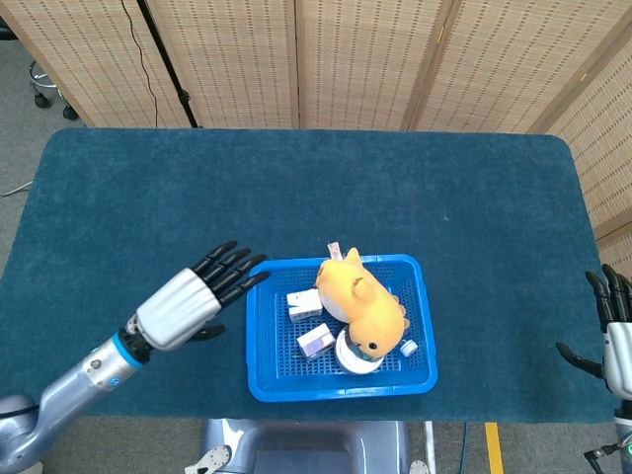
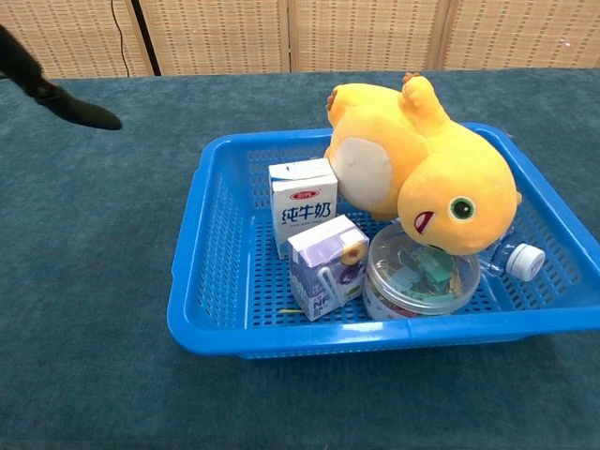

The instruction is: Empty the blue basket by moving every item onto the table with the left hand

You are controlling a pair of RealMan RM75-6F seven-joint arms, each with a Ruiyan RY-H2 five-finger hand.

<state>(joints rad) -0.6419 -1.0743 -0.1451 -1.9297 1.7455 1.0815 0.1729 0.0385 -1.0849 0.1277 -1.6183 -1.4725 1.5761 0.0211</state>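
Blue basket (image 1: 341, 385) sits on teal-clothed table (image 1: 148, 197) before wicker screens (image 1: 365, 59).

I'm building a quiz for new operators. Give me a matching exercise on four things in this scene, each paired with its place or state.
Things:
1. plush toy
2. white milk carton
3. left hand
4. clear round tub

Place or state:
A. upright, behind the purple carton
B. open, beside the basket, outside it
C. head resting on the tub
D. at the basket's front wall, holding clips

Pairs: 1-C, 2-A, 3-B, 4-D
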